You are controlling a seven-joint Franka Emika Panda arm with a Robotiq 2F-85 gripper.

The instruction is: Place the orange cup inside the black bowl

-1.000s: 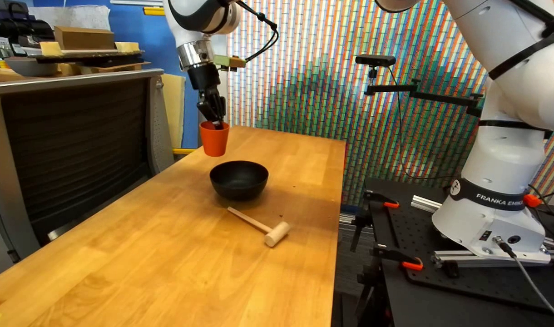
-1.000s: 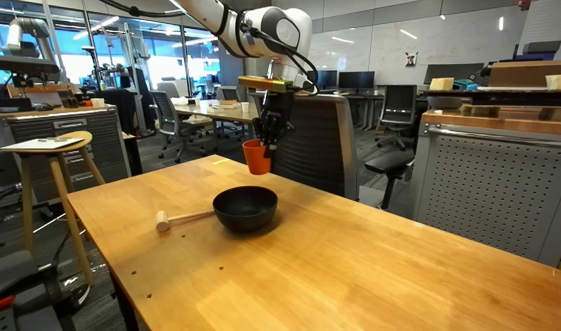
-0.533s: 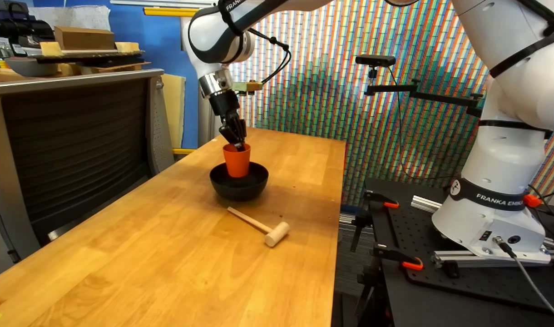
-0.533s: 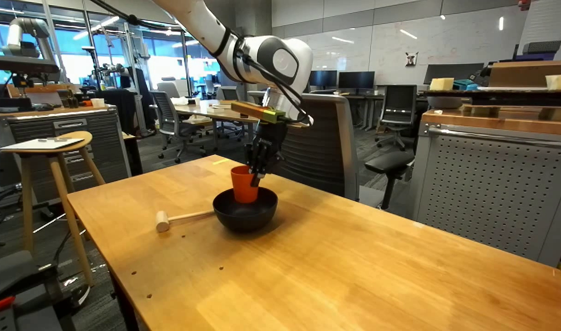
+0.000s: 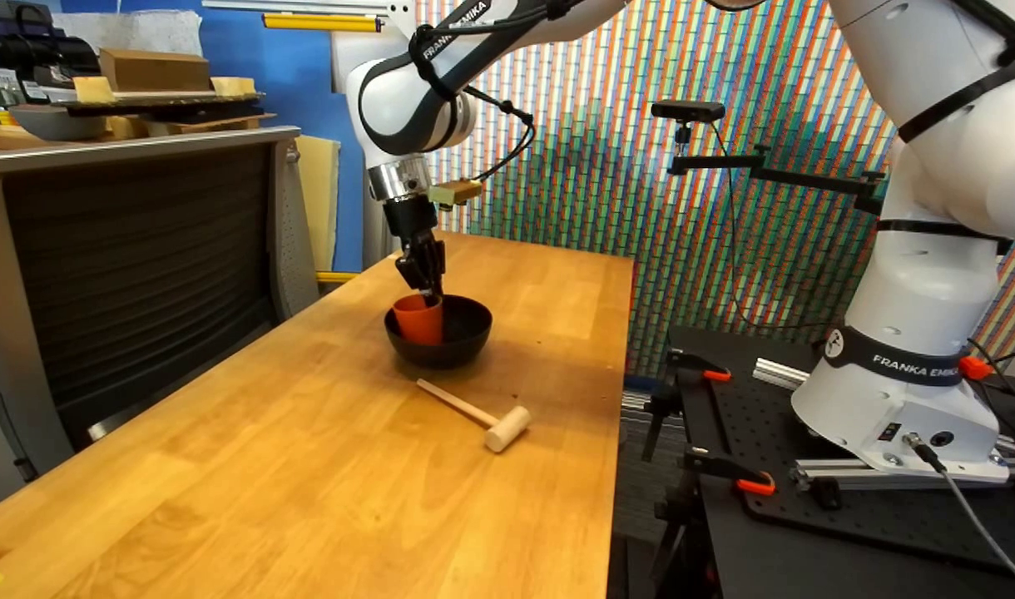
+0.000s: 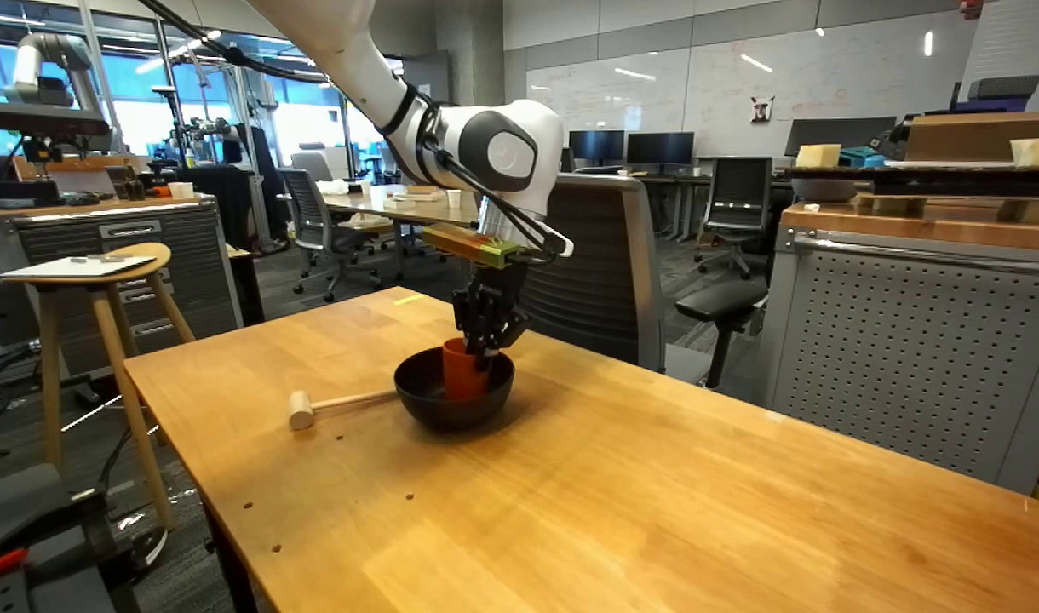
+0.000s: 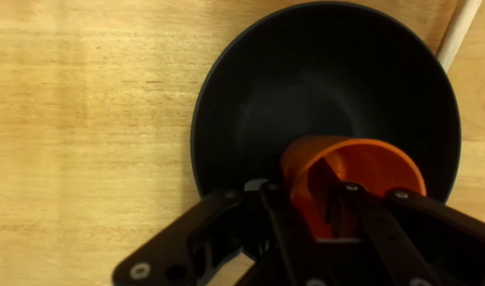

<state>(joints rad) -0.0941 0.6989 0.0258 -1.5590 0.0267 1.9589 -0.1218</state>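
Observation:
The black bowl (image 5: 453, 353) stands on the wooden table and also shows in an exterior view (image 6: 439, 415) and the wrist view (image 7: 326, 71). The orange cup (image 5: 420, 324) is low inside the bowl, off to one side, slightly tilted; it also shows in an exterior view (image 6: 462, 379) and the wrist view (image 7: 377, 165). My gripper (image 5: 429, 298) is at the cup's rim, also in an exterior view (image 6: 485, 351). In the wrist view the gripper (image 7: 300, 182) has one finger inside the cup and one outside, partly open around its wall. Whether the cup touches the bowl's bottom is hidden.
A wooden mallet (image 5: 507, 428) lies on the table (image 5: 308, 482) beside the bowl, its handle (image 7: 459, 33) end close to the bowl's rim. A dark chair (image 6: 583, 264) stands along the table's edge. A metal cabinet (image 6: 911, 349) stands farther off.
The gripper has carried the orange cup from above and beside the bowl, over it, then down inside and toward one side. The bowl and the mallet have not moved.

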